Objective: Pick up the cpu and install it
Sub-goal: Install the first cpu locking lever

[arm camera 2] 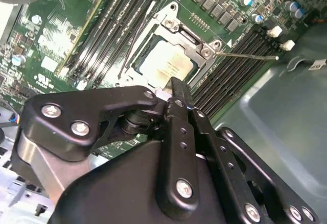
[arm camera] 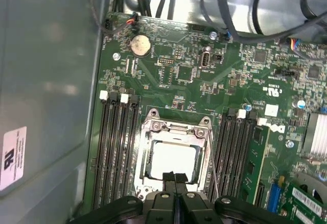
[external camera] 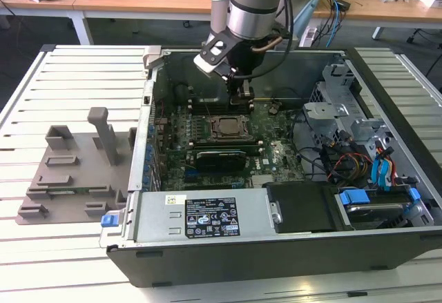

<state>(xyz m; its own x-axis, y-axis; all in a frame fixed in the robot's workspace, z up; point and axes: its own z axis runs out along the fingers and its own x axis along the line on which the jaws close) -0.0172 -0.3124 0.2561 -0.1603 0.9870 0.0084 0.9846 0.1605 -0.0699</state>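
The cpu point(arm camera: 172, 157) is a pale silvery square lying flat inside the metal socket frame point(arm camera: 149, 127) on the green motherboard point(arm camera: 168, 66). It also appears in the second wrist view as the cpu point(arm camera 2: 166, 63), seated in the socket with the load plate closed over its edges. My gripper point(arm camera: 174, 177) hovers just above the cpu's edge, its two black fingers point(arm camera 2: 176, 89) pressed together with nothing between them. In the exterior view my gripper point(external camera: 239, 100) hangs inside the open computer case, a little behind the socket point(external camera: 224, 128).
Memory slots point(arm camera: 116, 147) flank the socket on both sides, and the thin socket lever point(arm camera 2: 245, 56) sticks out over them. Case walls point(external camera: 387, 96), drive cages and cables point(external camera: 345, 158) crowd the exterior view's right. A grey plastic fixture tray point(external camera: 76, 168) lies outside the case on the left.
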